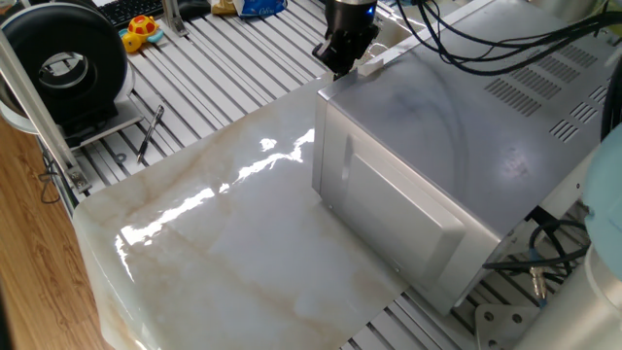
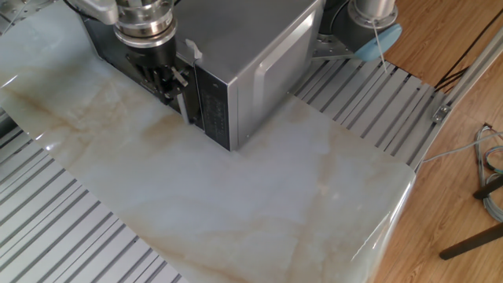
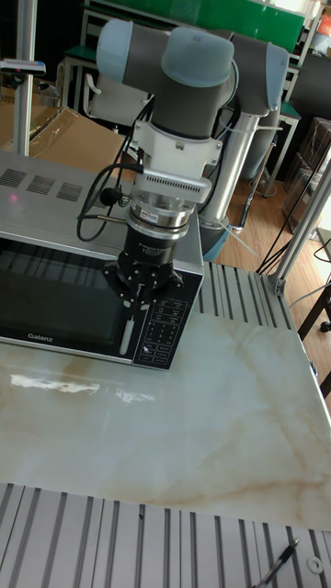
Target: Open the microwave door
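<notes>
The microwave [image 1: 437,126] is a big silver box on the marble slab, also in the other fixed view [image 2: 251,39] and the tall view [image 3: 55,188]. Its door [image 3: 55,294] has a dark glassy face marked Galanz, with a white vertical handle [image 3: 126,331] beside the keypad [image 3: 165,326]. My gripper [image 3: 136,308] points down at the front and is mostly open beside that handle. From above, the gripper [image 2: 169,82] is beside the handle [image 2: 187,86], and the door is shut. The gripper [image 1: 338,60] is at the microwave's far corner.
Black cables [image 1: 466,49] drape over the microwave top. On the slatted bench lie a black round device [image 1: 68,58], a yellow toy [image 1: 141,29] and a pen [image 1: 151,131]. The arm's base [image 2: 369,23] stands behind the microwave. The marble slab [image 1: 224,243] ends at the wood floor side.
</notes>
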Controlling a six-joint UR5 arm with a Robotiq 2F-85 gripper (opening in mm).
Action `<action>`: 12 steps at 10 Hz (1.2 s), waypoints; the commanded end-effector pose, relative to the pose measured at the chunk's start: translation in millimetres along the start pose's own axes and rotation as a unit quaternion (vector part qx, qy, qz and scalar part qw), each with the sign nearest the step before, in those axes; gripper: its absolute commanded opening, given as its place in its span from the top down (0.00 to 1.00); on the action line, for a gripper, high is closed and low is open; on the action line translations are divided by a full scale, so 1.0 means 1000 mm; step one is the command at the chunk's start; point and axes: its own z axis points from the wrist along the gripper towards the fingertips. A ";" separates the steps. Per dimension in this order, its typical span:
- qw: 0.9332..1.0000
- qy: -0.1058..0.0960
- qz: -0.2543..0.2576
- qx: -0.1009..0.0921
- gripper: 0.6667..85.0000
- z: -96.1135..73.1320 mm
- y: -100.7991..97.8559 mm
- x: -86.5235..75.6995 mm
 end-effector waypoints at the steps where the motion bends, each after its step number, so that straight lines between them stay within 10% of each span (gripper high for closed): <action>1: 1.000 -0.009 -0.006 0.006 0.23 -0.007 0.006 -0.005; 12: 1.000 -0.015 0.013 -0.011 0.41 0.005 0.010 0.021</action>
